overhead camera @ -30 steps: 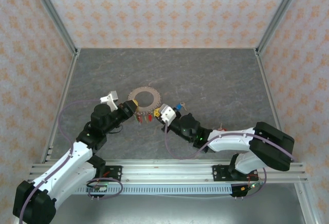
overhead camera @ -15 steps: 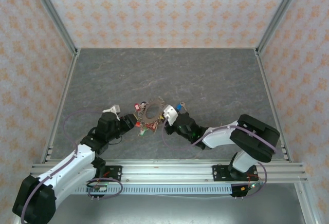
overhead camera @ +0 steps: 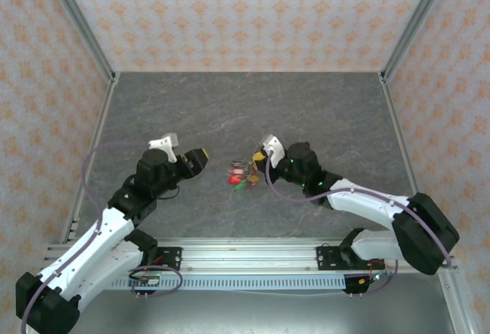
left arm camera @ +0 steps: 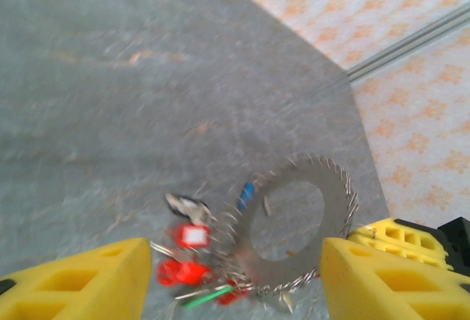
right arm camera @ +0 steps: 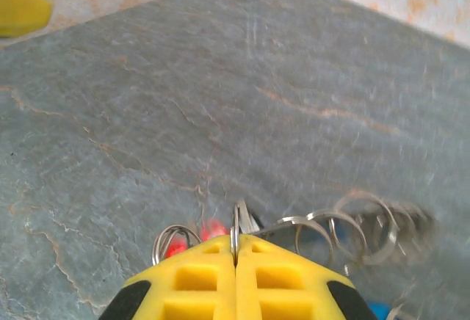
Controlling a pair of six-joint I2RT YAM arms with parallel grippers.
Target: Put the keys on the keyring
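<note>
I have the keyring (left arm camera: 297,235) a little nearer than the middle of the table (overhead camera: 321,112), between my two arms. It is a thin grey ring with a fringe of small wire loops round its rim, and from above it sits nearly edge-on. The keys (left arm camera: 192,235) bunch against its left side. The picture is blurred, but I count two red tags (left arm camera: 176,270) for sure, one blue tag (left arm camera: 246,195) and one green sliver (left arm camera: 205,299). My right end effector (right arm camera: 235,250) has its fingers pressed together on the ring's rim. My left end effector (overhead camera: 197,161) stands to the left of the bunch, not touching it, with its fingers apart and nothing between them. From the bunch, bare table runs back to the far wall (overhead camera: 245,20) and out to both sides, while the frame rail (overhead camera: 253,253) lies close behind the arms.
</note>
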